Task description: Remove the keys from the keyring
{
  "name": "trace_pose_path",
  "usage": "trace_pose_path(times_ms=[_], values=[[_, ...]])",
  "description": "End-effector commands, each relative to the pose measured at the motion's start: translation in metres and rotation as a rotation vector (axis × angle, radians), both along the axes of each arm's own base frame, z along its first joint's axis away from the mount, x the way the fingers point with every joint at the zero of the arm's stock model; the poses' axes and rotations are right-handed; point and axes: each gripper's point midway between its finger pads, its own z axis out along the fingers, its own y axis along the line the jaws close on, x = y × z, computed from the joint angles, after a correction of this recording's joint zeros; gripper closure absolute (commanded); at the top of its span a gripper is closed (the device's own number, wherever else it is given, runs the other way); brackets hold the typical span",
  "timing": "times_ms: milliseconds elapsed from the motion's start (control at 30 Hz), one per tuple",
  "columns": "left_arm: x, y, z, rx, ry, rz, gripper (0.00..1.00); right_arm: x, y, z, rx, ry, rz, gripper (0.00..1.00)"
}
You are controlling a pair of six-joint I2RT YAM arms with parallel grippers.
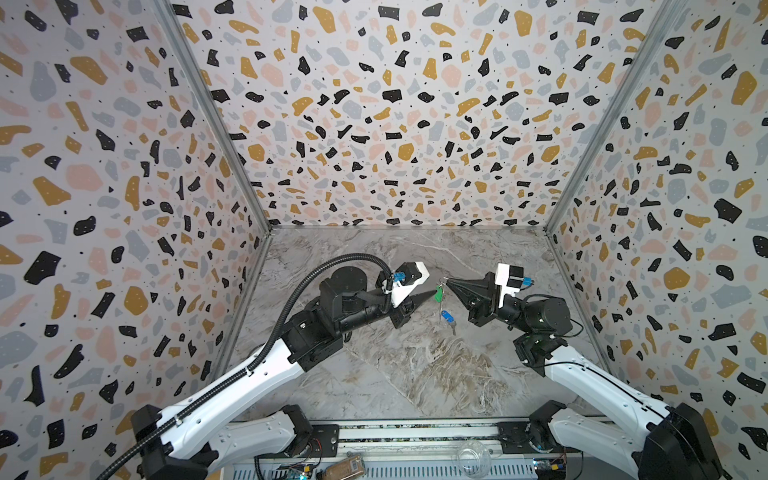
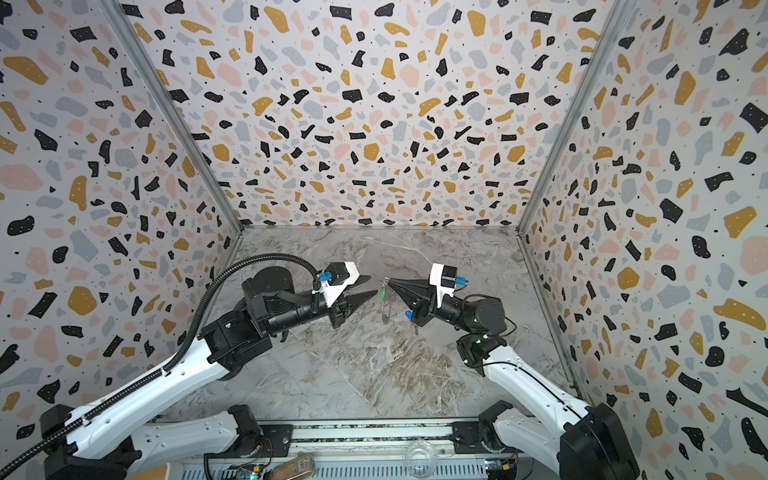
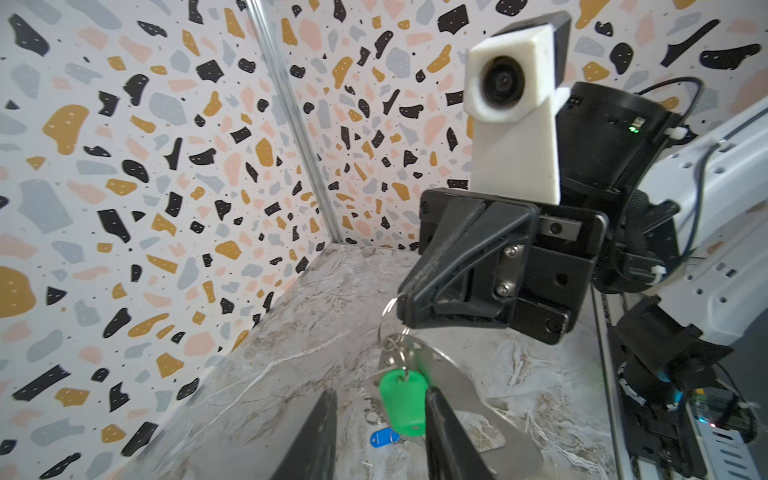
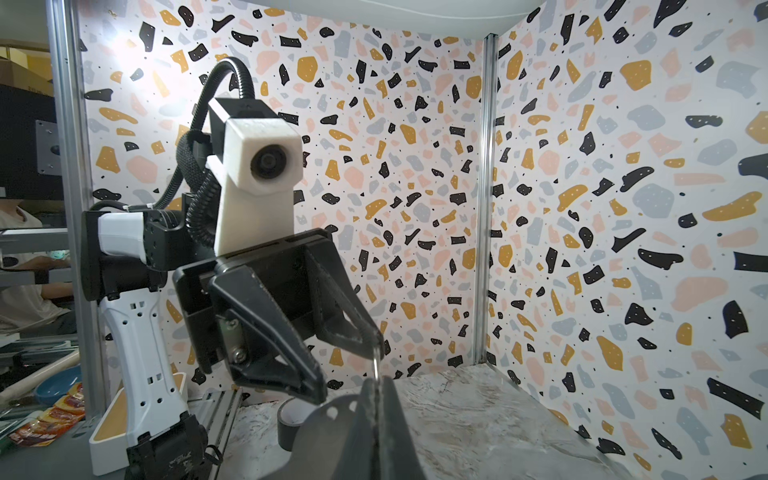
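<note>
right gripper (image 3: 405, 318) pinching keyring (image 3: 390, 309) above desk (image 1: 415, 374), nearer back edge | left gripper (image 3: 381, 394) spread around hanging green-tag key (image 3: 403, 399) | blue-tag key (image 1: 446, 316) on desk below | risk: tag swings, left gripper closes on nothing

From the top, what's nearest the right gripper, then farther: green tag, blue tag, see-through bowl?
1. Green oblong plastic tag, hanging by the right gripper.
2. Blue oblong plastic tag, lying on the marble table.
3. Clear round bowl, by the front rail.

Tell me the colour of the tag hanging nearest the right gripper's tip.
The tag is green, clearest in the left wrist view.
</note>
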Motion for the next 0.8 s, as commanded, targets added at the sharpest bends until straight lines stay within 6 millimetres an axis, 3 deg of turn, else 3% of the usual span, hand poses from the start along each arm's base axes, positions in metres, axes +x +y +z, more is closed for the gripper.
trace_pose_path(times_ms=[0,767], values=[[-0.0117,-0.0028,0.0344,-0.087,-0.054,-0.072,0.64,-0.0145,-0.0038,0.0158,0.046,-0.057,0.037,1.00],[-0.0107,-0.0103,0.0426,-0.100,-0.079,-0.099,0.78,-0.0232,0.0004,0.0110,0.021,-0.056,0.100,1.00]])
